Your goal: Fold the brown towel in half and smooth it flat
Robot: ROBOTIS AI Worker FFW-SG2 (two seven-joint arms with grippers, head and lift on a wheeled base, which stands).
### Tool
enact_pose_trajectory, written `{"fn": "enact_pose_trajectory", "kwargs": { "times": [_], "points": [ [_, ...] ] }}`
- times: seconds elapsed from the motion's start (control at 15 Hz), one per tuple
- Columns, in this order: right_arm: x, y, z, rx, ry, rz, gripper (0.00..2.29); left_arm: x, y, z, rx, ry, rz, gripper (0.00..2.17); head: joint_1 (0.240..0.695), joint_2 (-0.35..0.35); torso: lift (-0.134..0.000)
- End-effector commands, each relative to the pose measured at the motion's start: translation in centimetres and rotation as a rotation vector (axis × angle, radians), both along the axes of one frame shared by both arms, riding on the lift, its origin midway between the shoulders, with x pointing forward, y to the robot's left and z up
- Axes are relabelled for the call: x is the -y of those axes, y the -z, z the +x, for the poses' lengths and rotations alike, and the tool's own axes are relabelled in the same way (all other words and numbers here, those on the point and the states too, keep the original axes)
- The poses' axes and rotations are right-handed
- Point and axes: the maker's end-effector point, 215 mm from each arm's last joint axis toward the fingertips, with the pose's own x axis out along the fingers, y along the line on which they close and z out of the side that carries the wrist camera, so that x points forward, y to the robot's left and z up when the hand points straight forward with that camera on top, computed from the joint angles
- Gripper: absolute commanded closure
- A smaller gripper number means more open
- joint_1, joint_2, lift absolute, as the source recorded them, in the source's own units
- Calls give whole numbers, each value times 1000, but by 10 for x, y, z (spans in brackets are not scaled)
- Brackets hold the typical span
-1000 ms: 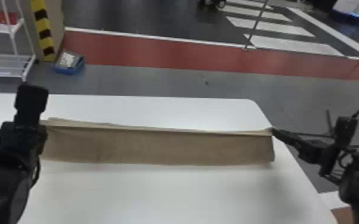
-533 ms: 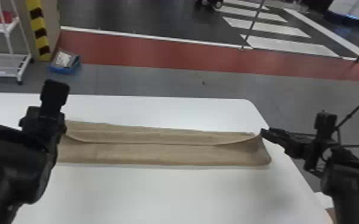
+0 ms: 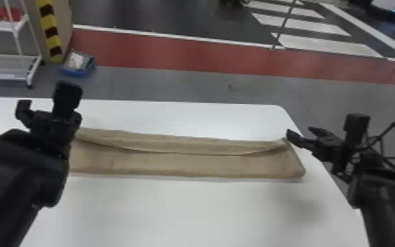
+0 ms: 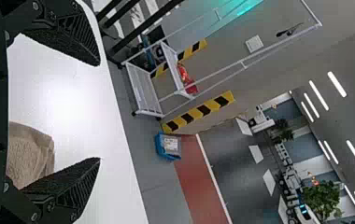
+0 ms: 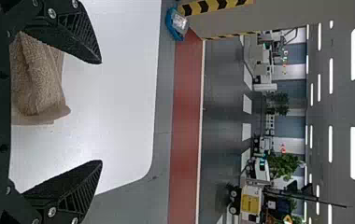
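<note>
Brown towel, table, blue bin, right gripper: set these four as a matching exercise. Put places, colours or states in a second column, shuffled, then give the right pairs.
Column one
1. brown towel
2. table
3. blue bin
4. right gripper

Column two
A. on the grey floor, beside the striped post
B. open, by the right-hand end of the cloth
C. white, underneath the cloth
D. in a long strip, its upper layer's edge bowed along the middle

Right pairs
1-D, 2-C, 3-A, 4-B
</note>
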Motion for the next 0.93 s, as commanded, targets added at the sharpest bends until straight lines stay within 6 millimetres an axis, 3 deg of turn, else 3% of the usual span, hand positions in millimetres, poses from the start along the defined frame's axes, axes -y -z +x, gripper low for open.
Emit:
{"fn": "enact_pose_trajectory", "kwargs": {
  "times": [0.0,0.33,0.53,0.8,0.87],
  "points": [
    [13,7,-12,-25,11,6,120,-32,5,-10,27,-33,-68,151,689,-258,-116],
    [16,51,-51,-134,-3,36,225,-60,42,-49,-78,72,-317,147,695,-250,-116],
    [12,64,-62,-170,-6,65,319,-47,56,-67,-139,143,-468,147,695,-249,-116],
    [9,75,-73,-224,-5,93,323,-31,64,-82,-221,185,-523,144,695,-265,-116],
    [8,76,-76,-230,-8,91,417,-29,70,-88,-248,183,-523,144,695,-269,-116]
  ]
}}
